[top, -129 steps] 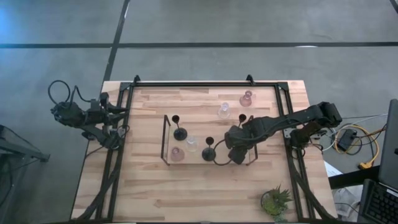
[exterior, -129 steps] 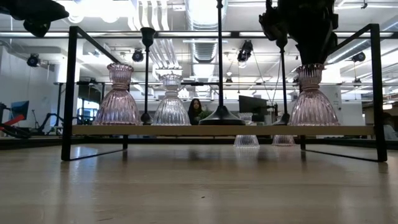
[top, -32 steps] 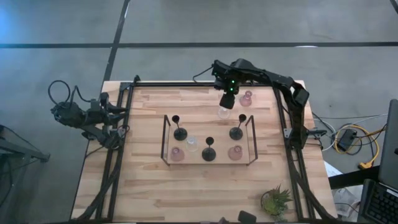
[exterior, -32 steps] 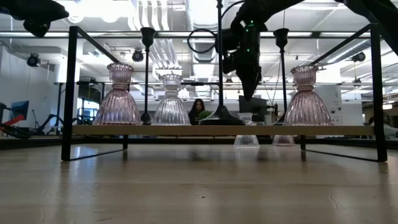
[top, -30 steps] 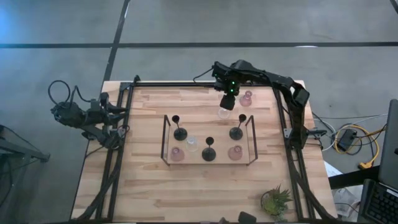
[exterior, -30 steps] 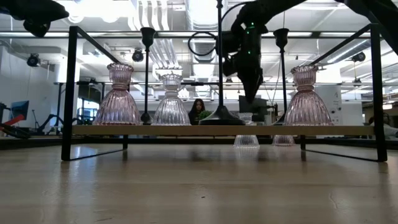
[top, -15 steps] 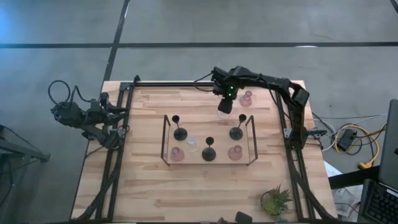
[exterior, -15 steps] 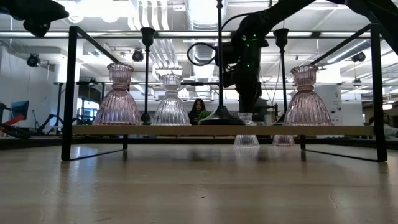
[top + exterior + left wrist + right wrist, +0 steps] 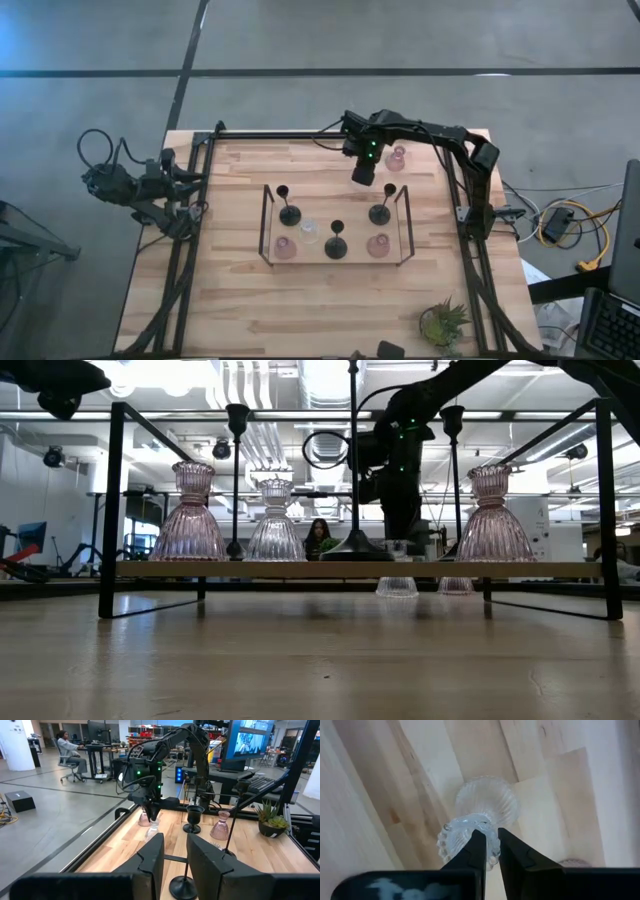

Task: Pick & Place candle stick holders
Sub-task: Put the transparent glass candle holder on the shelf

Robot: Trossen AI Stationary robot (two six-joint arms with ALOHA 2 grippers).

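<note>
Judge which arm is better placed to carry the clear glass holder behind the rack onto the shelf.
Right. The right gripper already has its fingers closed on the top rim of the clear glass holder just behind the rack. The left gripper waits far off at the table's left edge.

A light wood table [image 9: 240, 300] stands on a grey floor [image 9: 300, 40] crossed by dark lines. A black wire rack [image 9: 266, 222] with a thin shelf sits at the table's middle. A small green plant [image 9: 443, 323] in a pot stands near one table corner, well apart from the rack. Cables [image 9: 565, 230] lie on the floor beside the table. Across the room, a seated person [image 9: 66, 746] is at a desk, and a large screen [image 9: 247, 742] glows.
</note>
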